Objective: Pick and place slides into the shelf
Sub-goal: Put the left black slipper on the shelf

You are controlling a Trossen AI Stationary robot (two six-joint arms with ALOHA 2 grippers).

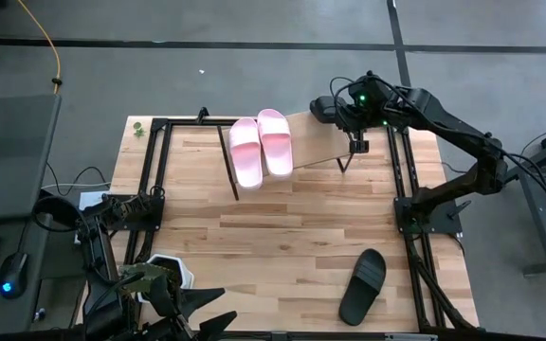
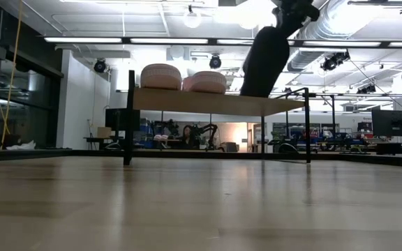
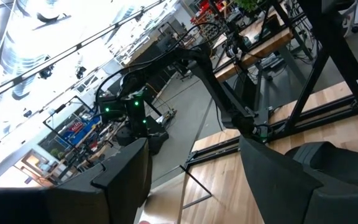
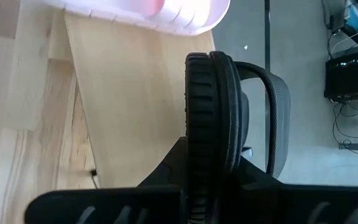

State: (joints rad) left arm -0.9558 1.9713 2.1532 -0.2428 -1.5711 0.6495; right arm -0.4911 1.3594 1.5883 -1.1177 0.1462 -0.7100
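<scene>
Hanging over the shelf [image 1: 316, 142] in the high view, the right claw [image 1: 335, 112] is clamped on a black slide [image 1: 322, 110] — dropped edge-on, it could tip off the free end; two pink slides [image 1: 261, 145] already sit on the shelf, another black slide [image 1: 362, 286] lies on the surface [image 1: 282, 237], left claw [image 1: 183, 308] parked near edge, fingers apart. Low view: held slide [image 2: 265, 59] hangs upright above the shelf [image 2: 215, 103], just beside the pink pair [image 2: 183, 78] — could knock them. Left wrist view: the far arm, the black slide on the surface and part of the shelf. Right wrist view: sole [image 4: 209, 124] edge-on in the claw, shelf panel [image 4: 129, 106] below.
</scene>
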